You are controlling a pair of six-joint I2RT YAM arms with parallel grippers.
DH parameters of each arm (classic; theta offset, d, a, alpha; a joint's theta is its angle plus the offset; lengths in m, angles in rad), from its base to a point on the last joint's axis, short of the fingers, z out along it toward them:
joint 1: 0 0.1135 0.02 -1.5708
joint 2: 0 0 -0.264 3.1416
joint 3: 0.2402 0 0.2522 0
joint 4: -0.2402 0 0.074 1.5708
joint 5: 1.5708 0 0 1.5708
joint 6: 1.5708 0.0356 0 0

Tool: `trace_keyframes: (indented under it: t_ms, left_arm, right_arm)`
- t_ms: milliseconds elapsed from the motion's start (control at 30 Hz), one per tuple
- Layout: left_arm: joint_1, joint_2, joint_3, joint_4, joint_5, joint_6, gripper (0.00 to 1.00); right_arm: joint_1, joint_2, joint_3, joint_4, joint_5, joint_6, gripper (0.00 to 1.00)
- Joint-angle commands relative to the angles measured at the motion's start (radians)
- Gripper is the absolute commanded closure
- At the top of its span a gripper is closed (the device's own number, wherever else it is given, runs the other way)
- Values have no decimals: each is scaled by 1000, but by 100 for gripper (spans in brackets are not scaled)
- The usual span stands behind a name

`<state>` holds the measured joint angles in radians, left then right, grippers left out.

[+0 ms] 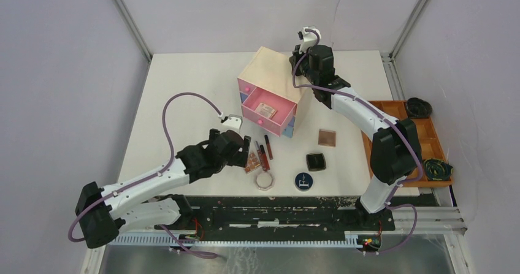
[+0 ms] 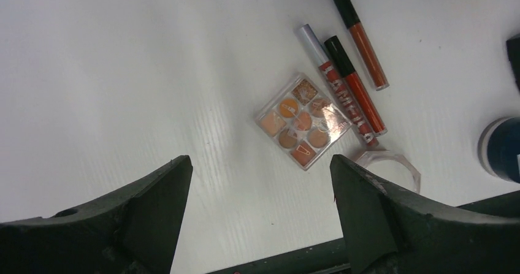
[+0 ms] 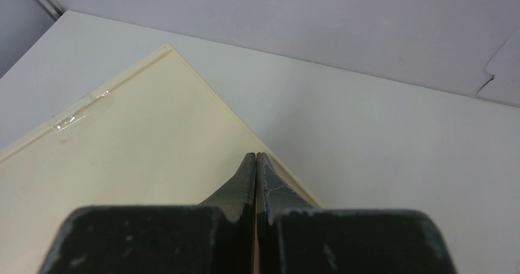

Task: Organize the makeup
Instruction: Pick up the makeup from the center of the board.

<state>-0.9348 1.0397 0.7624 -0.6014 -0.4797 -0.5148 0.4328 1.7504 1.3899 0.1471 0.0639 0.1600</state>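
Observation:
An eyeshadow palette (image 2: 302, 121) with orange pans lies on the white table, also in the top view (image 1: 252, 162). Three slim red tubes (image 2: 355, 84) lie beside it (image 1: 263, 150). A pale octagonal jar (image 2: 392, 163) sits near them (image 1: 265, 180). My left gripper (image 2: 260, 182) is open and empty, just short of the palette (image 1: 243, 159). A second palette (image 1: 265, 109) lies in the open pink drawer. A round dark-blue compact (image 1: 303, 181), a black compact (image 1: 316, 161) and a brown compact (image 1: 327, 138) lie to the right. My right gripper (image 3: 256, 157) is shut, its tips at the box top's far edge (image 1: 297, 65).
The beige drawer box (image 1: 270, 78) stands mid-table, its top (image 3: 122, 157) filling the right wrist view's left. An orange-brown tray (image 1: 429, 140) with dark coiled items sits at the right edge. The table's dark front rail (image 2: 294, 263) is just below my left fingers.

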Motion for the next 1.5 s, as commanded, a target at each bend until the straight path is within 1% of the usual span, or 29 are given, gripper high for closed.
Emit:
trace_keyframes:
  t_ms: [0,100,233,433,600,667,767,933,1000,1100,1200,1300,1467]
  left_arm:
    - [-23,-48,-40,151,-10,-95,10]
    - [-50,-45,-95,219,-2,-119,10]
    - [-72,-12,-171,307,9,-96,10]
    - [-96,57,-223,427,-31,6,10]
    - [-96,116,-211,511,-47,140,8]
    - [-96,147,-196,523,-34,198,8]
    - [-97,194,-173,541,6,242,6]
    - [-93,335,-70,430,2,162,5]
    - [-93,365,-58,426,22,160,5]
    - [-93,348,-84,497,68,189,5]
    - [-92,309,-122,544,71,208,4]
    - [-81,303,-130,532,66,214,3]
    - [-72,338,-137,532,59,212,3]
  right_arm:
    - [-10,110,-99,-409,21,-1,99]
    - [-9,113,-99,-409,22,0,99]
    - [-10,109,-100,-409,22,1,99]
    - [-10,106,-103,-409,21,0,99]
    - [-10,106,-102,-409,18,-2,99]
    - [-10,106,-102,-410,19,-2,99]
    - [-10,107,-102,-410,21,-4,99]
    - [-10,108,-102,-409,24,-3,99]
    - [-11,108,-103,-409,24,-4,99]
    - [-11,107,-103,-411,26,-5,99]
    - [-11,104,-105,-411,33,-7,99]
    - [-11,106,-104,-408,28,-5,99]
    - [-9,109,-101,-409,20,-4,99]
